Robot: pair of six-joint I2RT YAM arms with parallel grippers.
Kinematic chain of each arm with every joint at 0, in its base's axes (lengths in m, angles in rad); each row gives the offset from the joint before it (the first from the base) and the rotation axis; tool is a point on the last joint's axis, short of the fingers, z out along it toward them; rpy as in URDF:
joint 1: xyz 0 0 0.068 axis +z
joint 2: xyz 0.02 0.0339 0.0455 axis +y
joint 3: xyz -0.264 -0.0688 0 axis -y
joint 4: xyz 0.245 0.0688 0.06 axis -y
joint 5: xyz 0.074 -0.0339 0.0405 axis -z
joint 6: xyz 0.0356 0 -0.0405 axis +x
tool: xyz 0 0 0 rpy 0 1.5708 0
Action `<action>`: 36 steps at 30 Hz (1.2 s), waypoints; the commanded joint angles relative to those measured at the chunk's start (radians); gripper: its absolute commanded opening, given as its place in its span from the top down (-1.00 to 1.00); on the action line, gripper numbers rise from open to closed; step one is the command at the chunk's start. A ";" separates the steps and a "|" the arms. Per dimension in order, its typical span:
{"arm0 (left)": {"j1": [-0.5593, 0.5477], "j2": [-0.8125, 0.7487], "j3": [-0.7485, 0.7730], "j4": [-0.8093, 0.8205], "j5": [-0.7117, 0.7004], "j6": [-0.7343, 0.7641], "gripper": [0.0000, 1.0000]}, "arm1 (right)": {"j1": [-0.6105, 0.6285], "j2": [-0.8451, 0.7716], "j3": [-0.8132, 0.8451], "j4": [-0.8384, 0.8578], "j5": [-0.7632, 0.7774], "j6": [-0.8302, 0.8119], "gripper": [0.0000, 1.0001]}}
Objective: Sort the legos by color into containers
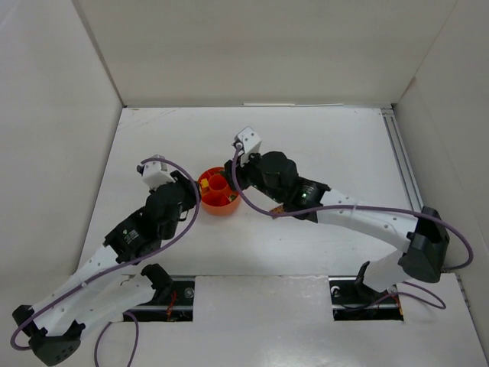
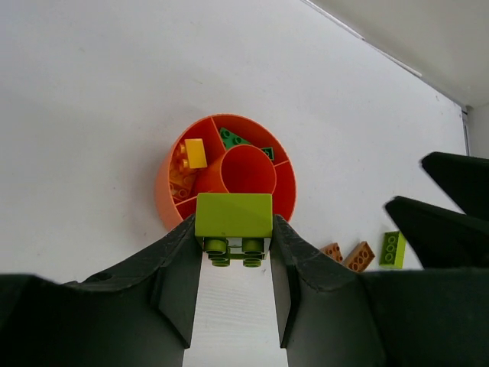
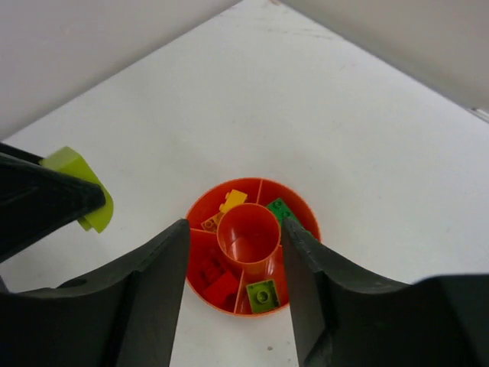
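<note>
While the left gripper [image 2: 233, 229] pinches a lime brick [image 2: 233, 215] and the right gripper [image 3: 235, 229] gapes empty, sorted legos [image 3: 262, 294] lie in the bowl [image 2: 160, 187] beyond the jaws, and three loose bricks [image 2: 359, 256] remain outside.

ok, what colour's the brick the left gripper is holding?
The brick is lime green; the left wrist view shows it best.

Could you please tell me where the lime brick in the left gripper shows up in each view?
Top external: not visible.
Left wrist: lime brick at the centre of the frame.
Right wrist: lime brick at the left edge.
Shared landmark: the bowl, seen in all three views.
</note>
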 commanded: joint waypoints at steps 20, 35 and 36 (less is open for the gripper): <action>0.053 0.504 0.203 0.330 0.172 0.218 1.00 | -0.207 -0.401 -0.285 -0.343 0.212 0.104 -0.99; 0.184 0.756 0.325 0.361 0.255 0.250 1.00 | -0.380 -0.448 -0.352 -0.352 0.101 0.104 -0.99; 0.193 0.765 0.325 0.361 0.264 0.250 1.00 | -0.380 -0.448 -0.363 -0.352 0.101 0.095 -0.99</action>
